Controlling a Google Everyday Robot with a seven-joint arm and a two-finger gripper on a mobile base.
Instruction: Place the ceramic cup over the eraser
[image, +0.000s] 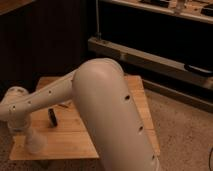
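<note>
The ceramic cup (36, 143) is a small white tumbler at the front left corner of the wooden table (140, 107). My gripper (30, 134) comes down on it from the wrist at the far left and is shut on it, holding it just over the table top. The eraser (52, 116) is a tiny dark block lying on the table, a short way to the right of the cup and further back. My large white arm crosses the middle of the view and hides much of the table.
A small thin dark thing (64, 105) lies on the table just behind the eraser. A long metal shelf rail (150, 57) runs behind the table. Speckled floor (185, 130) lies to the right. A dark wall stands behind on the left.
</note>
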